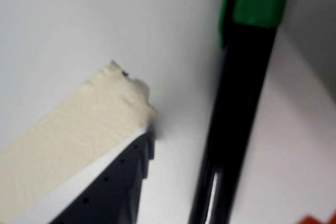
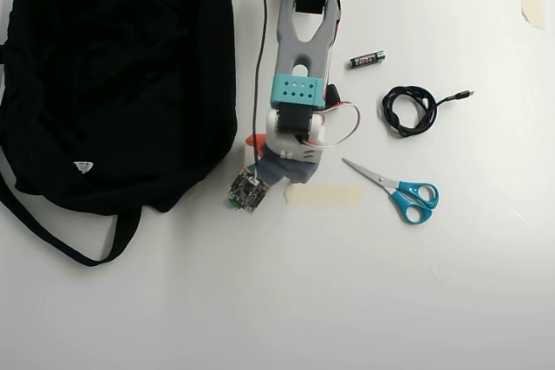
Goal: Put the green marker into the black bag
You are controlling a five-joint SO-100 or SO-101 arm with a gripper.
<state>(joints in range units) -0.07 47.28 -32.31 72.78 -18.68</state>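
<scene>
Marker [image 1: 239, 103] close up in wrist view, green cap toward the top, lying on white table [image 1: 79, 24] just right of a tape strip [image 1: 73, 140]. Bag [image 2: 113, 75] at overhead's left, well apart. Hidden under arm [image 2: 299, 84] overhead: marker. Jaw state: part open

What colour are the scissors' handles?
Blue-teal, clearest in the overhead view: scissors.
</scene>
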